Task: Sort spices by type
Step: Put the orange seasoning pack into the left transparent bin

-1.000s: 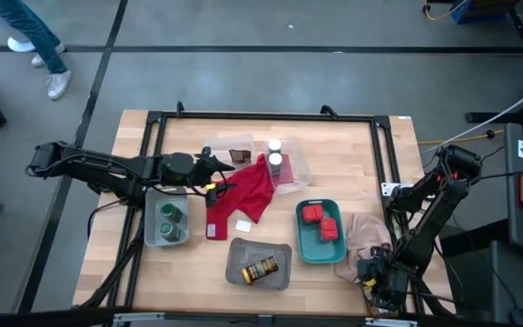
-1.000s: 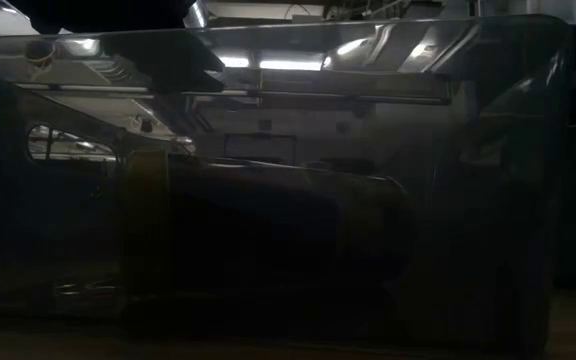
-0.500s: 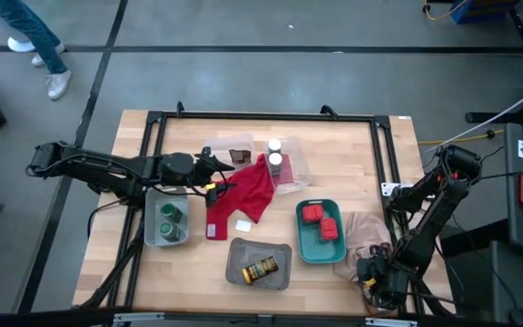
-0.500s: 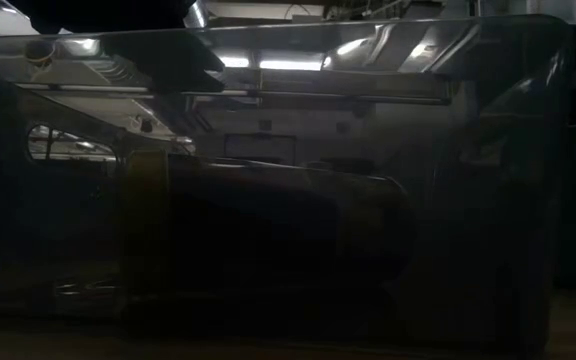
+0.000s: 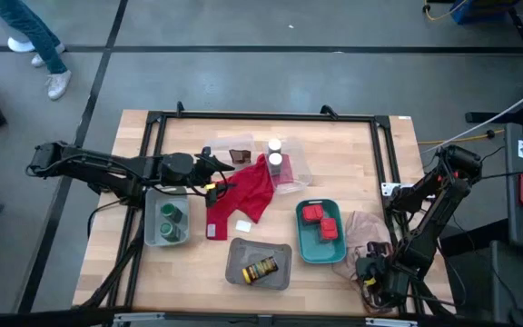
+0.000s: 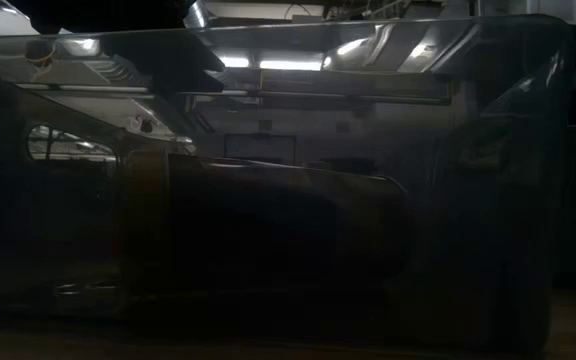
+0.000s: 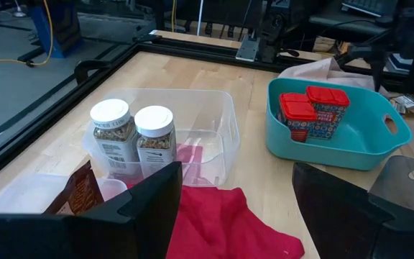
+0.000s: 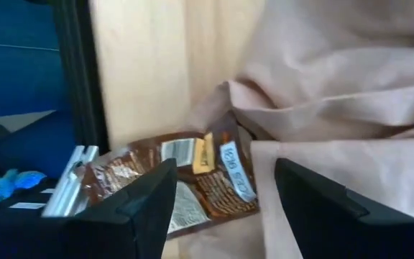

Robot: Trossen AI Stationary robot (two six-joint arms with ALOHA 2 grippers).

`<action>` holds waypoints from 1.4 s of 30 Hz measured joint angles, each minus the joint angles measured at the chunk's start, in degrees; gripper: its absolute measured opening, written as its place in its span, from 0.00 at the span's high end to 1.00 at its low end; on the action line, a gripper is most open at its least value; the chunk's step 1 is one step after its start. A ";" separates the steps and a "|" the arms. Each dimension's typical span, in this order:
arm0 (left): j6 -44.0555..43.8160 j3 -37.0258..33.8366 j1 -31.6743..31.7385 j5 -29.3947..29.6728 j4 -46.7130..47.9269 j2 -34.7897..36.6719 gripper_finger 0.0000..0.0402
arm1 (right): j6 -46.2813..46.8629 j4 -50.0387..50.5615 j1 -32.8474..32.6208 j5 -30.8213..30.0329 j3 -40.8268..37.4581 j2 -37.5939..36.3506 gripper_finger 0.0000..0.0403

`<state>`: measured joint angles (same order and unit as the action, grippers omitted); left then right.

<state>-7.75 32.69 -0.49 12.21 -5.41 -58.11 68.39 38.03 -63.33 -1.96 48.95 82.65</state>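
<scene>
Fills nearly the whole frame: translucent grey tray wall [image 6: 488, 150], close against the lens. Behind it, a dark jar [image 6: 268, 230] on its side. Ceiling lights [image 6: 288, 64] glinting above.

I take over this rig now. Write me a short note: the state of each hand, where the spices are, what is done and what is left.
Left hand: open, empty, over the red cloth.
Right hand: open, empty, low by the beige cloth, facing a brown packet.
Done: green-lidded jars in the grey tray; red tins in the teal tray; white-capped bottles in the clear tray; yellow-labelled jar in its own tray.
Left: that packet; another brown packet lies near the bottles.
</scene>
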 joint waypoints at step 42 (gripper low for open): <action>0.02 0.02 0.00 0.00 0.09 0.00 0.36 | -5.83 -2.44 -0.02 3.02 0.00 5.38 0.41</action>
<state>-7.73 32.71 -0.50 12.21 -5.32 -58.11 62.57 35.59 -63.35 1.06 48.95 88.03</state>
